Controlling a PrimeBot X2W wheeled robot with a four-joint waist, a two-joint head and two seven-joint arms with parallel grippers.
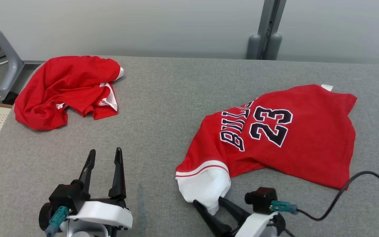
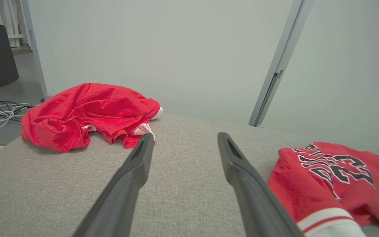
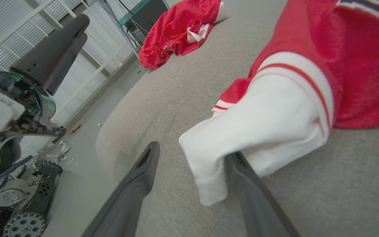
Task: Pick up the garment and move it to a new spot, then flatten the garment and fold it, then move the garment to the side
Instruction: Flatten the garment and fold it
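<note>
Head: left claw (image 1: 105,150) spread, empty, above counter (image 1: 163,98); right claw (image 1: 209,200) spread round white sleeve (image 1: 202,186) of jersey (image 1: 291,138). L wrist: jersey lies counter-right, crumpled red garment (image 2: 84,115) far left. R wrist: sleeve btwn the spread jaws, unpinched.

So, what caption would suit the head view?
Open right end effector at the white sleeve of a red jersey on a grey table; another red garment far left.
</note>
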